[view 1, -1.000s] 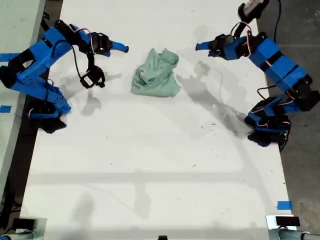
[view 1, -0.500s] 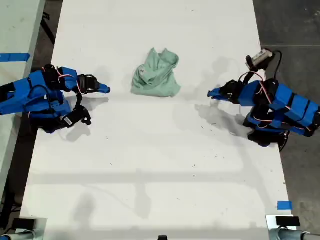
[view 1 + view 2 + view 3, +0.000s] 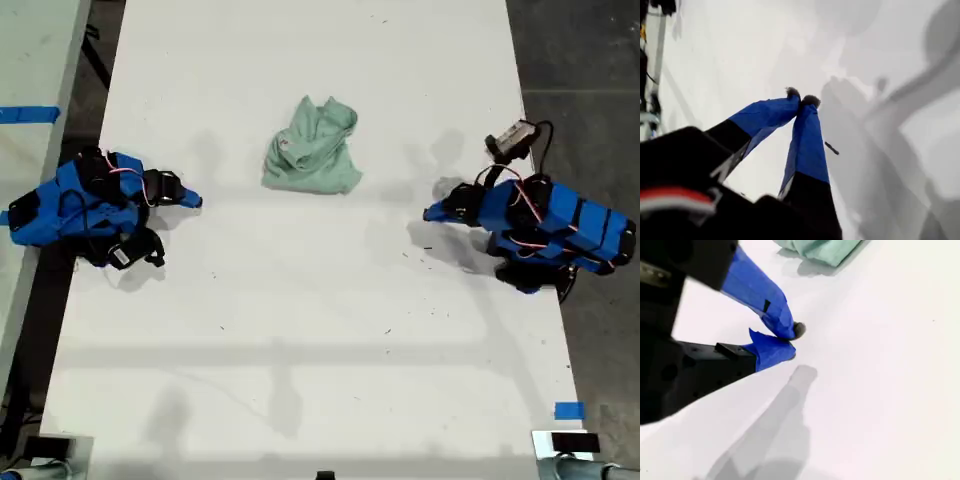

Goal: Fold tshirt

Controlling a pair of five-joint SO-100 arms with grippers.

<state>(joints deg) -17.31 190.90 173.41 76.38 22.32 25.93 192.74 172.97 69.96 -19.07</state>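
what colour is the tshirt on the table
The tshirt is plain pale mint green, no print; clearest in the exterior view.

My blue-fingered first gripper [image 3: 801, 98] and my second gripper [image 3: 791, 341] have drawn back, low, away from the crumpled mint-green cotton tshirt [image 3: 312, 150].
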